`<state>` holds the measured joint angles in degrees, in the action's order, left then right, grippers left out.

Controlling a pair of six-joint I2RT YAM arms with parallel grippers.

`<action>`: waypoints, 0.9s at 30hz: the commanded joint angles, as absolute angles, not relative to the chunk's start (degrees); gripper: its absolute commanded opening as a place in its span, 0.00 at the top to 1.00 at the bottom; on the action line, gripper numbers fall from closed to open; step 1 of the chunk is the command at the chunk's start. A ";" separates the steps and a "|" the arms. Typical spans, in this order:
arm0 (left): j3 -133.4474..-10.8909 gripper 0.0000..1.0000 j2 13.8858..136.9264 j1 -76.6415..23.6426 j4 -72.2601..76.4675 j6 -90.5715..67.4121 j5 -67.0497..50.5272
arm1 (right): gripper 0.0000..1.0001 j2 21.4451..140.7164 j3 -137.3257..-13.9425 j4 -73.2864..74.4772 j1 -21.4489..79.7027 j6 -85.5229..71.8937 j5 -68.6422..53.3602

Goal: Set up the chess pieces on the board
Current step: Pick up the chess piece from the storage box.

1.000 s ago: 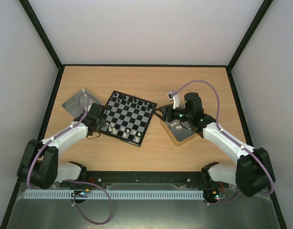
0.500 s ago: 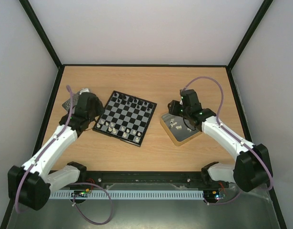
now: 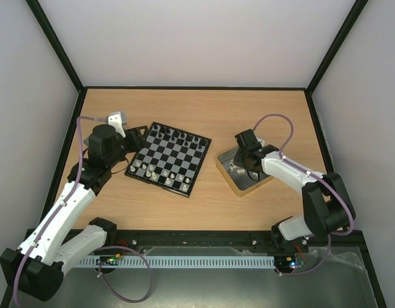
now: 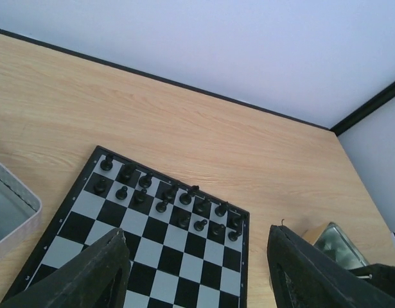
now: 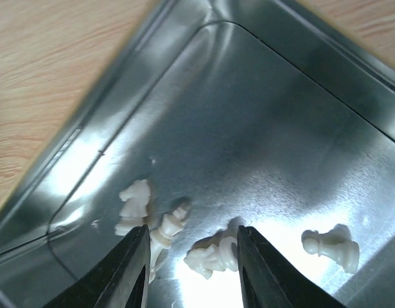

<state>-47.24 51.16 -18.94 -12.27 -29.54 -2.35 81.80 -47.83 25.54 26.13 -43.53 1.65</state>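
The board (image 3: 168,157) lies left of the table's middle, with black pieces (image 4: 184,199) along its far rows and white pieces (image 3: 160,173) on its near rows. My left gripper (image 4: 197,273) is open and empty, raised over the board's left side. My right gripper (image 5: 192,256) is open, low inside the right metal tray (image 5: 274,83). Several white pieces lie on their sides there: a knight (image 5: 134,202), a taller piece (image 5: 166,232), another knight (image 5: 213,253) between my fingers, and a pawn (image 5: 331,247) to the right.
A second metal tray (image 4: 11,205) sits left of the board, partly under my left arm in the top view. The right tray rests on the table. Black-framed walls (image 3: 197,87) enclose the table.
My left arm pulled back from the board's left edge and rose. My right gripper swung from above the tray down into it, over the white pieces.
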 commanded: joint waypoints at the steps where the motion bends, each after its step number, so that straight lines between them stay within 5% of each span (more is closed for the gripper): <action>1: -45.69 0.39 50.26 -18.73 -9.58 -27.15 -6.33 | 0.64 83.16 -46.31 27.17 26.37 -47.94 6.08; 22: -44.14 0.37 49.64 -18.73 -8.17 -26.07 -9.06 | 0.75 87.58 -40.53 16.93 26.37 -54.01 0.17; 27: -44.23 0.37 49.37 -18.72 -8.43 -26.03 -9.22 | 0.68 86.48 -41.74 19.91 26.37 -51.11 1.00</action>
<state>-44.91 50.50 -18.94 -9.50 -26.96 -8.58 86.72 -41.69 18.13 26.13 -52.47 0.23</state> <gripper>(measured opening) 0.627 0.284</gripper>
